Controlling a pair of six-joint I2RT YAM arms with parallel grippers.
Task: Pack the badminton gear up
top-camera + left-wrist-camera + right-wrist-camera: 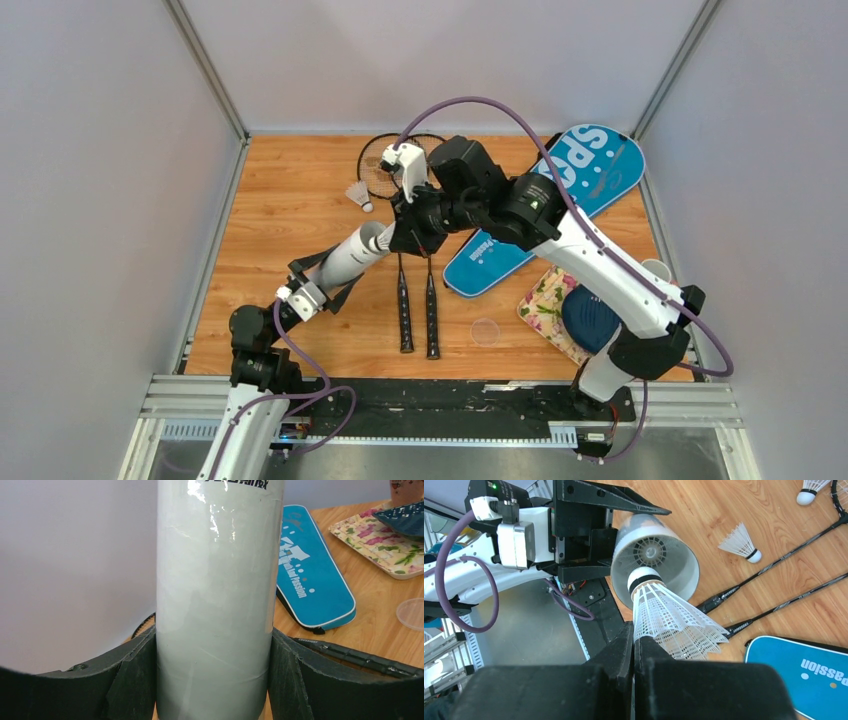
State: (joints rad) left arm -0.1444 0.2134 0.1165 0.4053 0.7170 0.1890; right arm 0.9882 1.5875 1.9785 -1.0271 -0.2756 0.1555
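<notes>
Two arms at work: left gripper (215,680) and right gripper (633,642) meet above the middle of the wooden tabletop (290,230).
Left jaws: spread wide and clamped on both sides of the long white tube (215,570), near its closed end.
Tube: held off the tabletop and tilted, open mouth facing the right arm.
Right jaws: pinched shut on the skirt rim of the held white plastic shuttlecock (671,622).
Held shuttlecock: cork end foremost, just at the tube's mouth, not yet inside.
Inside tube: one seated shuttlecock (651,552) shows deep down, as far as I can judge.
Loose: nearer loose shuttlecock (740,541) and farther loose shuttlecock (811,490) lie on the tabletop by the racket shafts.
Rackets: pair of thin black rackets (405,310) side by side on the tabletop, not packed.
Cover: blue racket-shaped "SPORT" cover (570,190) lies flat at far right, no racket in it.
Step in hand: loading shuttlecocks into the tube, likely the second of four.
Next move calls for: cork centred on the mouth, a push along the tube's axis, then release. The left arm holds the tube steady. An off-centre skirt would likely catch the rim.
</notes>
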